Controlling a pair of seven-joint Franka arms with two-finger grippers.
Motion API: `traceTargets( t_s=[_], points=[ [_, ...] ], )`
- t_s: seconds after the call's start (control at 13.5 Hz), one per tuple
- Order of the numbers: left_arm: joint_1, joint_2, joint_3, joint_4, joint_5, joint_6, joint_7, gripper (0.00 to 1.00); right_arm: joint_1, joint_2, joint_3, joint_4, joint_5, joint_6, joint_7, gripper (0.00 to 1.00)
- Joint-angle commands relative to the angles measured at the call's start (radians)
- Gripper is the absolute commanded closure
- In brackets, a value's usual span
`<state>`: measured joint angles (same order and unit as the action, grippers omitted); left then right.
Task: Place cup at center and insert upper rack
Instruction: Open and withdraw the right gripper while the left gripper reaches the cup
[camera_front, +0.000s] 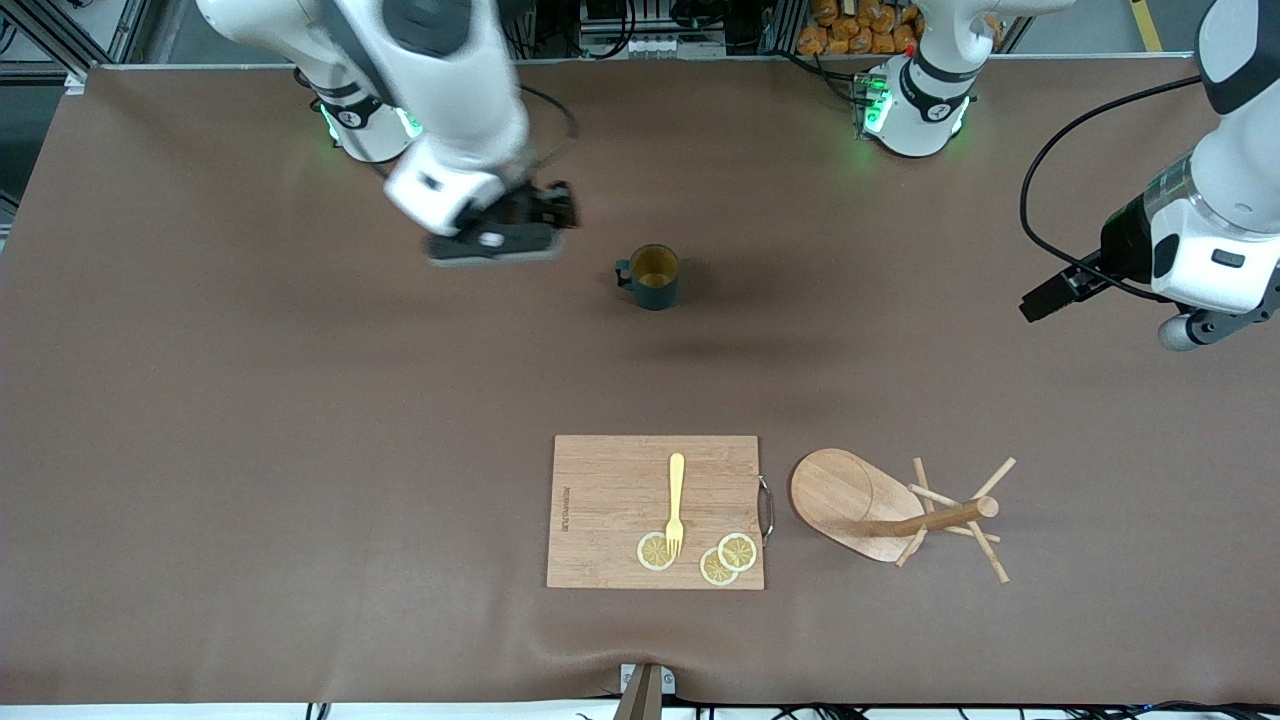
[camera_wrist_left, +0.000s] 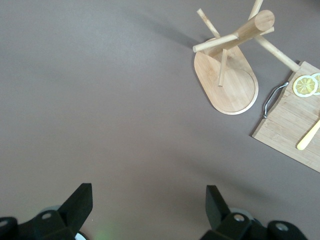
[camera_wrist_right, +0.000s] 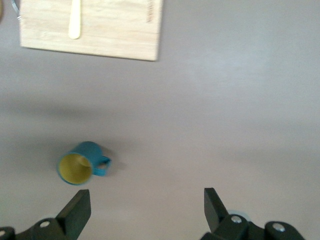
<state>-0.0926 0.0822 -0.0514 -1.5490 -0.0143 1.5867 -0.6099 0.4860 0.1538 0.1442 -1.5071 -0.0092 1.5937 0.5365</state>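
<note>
One cup: you have a single small dark teal cylindrical mug (camera_front: 653, 277) with a tan-yellow inside, upright on the brown table (camera_front: 250, 450), its side handle toward the right arm's end; nothing touches it.
One rack: the light wooden mug tree (camera_front: 880, 505) with an oval base stands upright, its post with thin pegs pointing up, nearer to the front camera than the cup.
One board: a rectangular wooden cutting board (camera_front: 610, 500) with a metal handle lies just beside the rack's base, toward the right arm's end.
On the board: one pale yellow fork (camera_front: 676, 500) and three lemon slices (camera_front: 738, 551); the fork's tines rest on one slice.
Right gripper: your right gripper (camera_wrist_right: 147, 210) hangs over bare table beside the cup, toward the right arm's end, fingers spread wide, holding nothing.
Left gripper: your left gripper (camera_wrist_left: 149, 207) is up over the table at the left arm's end, fingers spread apart, empty; this arm waits.
In the way: nothing lies between cup and rack.
</note>
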Motion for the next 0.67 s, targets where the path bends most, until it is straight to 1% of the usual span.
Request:
traceTargets(
  t_s=[0.0, 0.07, 0.15, 0.3, 0.45, 0.59],
  points=[
    [-0.009, -0.002, 0.001, 0.003, -0.016, 0.001, -0.030, 0.00, -0.145, -0.108, 0.015, -0.036, -0.017, -0.076, -0.114, 0.00],
    [-0.010, -0.002, 0.001, 0.004, -0.016, 0.001, -0.042, 0.00, -0.197, -0.125, 0.008, -0.035, -0.018, -0.099, -0.174, 0.00],
    [-0.021, -0.001, 0.001, 0.004, -0.016, 0.001, -0.056, 0.00, -0.237, -0.140, -0.014, -0.033, -0.017, -0.110, -0.252, 0.00],
    [-0.064, 0.004, 0.004, 0.004, -0.015, 0.003, -0.124, 0.00, -0.276, -0.161, -0.099, -0.033, -0.017, -0.113, -0.415, 0.00],
    [-0.105, 0.019, 0.004, 0.007, -0.015, 0.007, -0.216, 0.00, -0.320, -0.168, -0.156, -0.033, -0.015, -0.113, -0.501, 0.00],
    [-0.169, 0.053, 0.007, 0.049, -0.009, 0.007, -0.327, 0.00, -0.377, -0.163, -0.179, -0.035, -0.017, -0.112, -0.535, 0.00]
  ],
)
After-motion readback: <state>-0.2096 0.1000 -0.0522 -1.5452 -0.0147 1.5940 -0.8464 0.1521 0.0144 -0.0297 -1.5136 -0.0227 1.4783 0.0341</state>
